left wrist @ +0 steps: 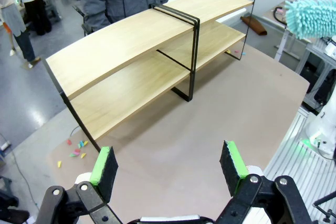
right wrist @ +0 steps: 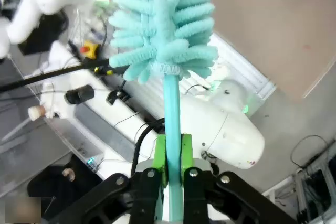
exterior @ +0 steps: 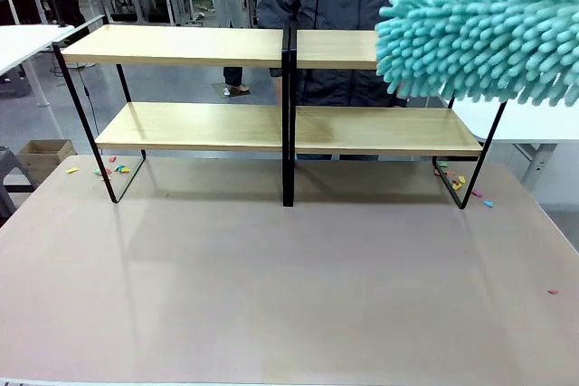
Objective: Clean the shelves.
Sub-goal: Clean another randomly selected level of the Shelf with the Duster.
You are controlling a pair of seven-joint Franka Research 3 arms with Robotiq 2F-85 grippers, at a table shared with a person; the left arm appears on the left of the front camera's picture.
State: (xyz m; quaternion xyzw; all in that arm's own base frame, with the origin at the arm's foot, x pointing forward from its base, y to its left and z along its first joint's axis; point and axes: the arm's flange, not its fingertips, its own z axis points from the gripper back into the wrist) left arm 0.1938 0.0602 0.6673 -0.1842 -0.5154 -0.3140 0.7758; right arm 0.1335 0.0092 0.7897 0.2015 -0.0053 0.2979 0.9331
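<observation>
Duster (exterior: 484,38) up high at the right, its fluffy turquoise head hanging in front of the top board's right end, the right gripper (right wrist: 169,153) pinching the handle tight between green pads. Shelves (exterior: 194,126) stand across the brown table's (exterior: 289,296) far side (pale wood, thin black frame, centre post), boards bare. Left gripper (left wrist: 168,169) hovers spread wide over the table, and tiny coloured scraps (exterior: 109,168) lie by the shelves' feet.

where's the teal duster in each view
front view: duster at upper right, in front of the shelves' right end.
left wrist view: duster at top right edge, beyond the shelves.
right wrist view: duster top centre, handle clamped in the right gripper.
Shared landmark: the brown tabletop.
</observation>
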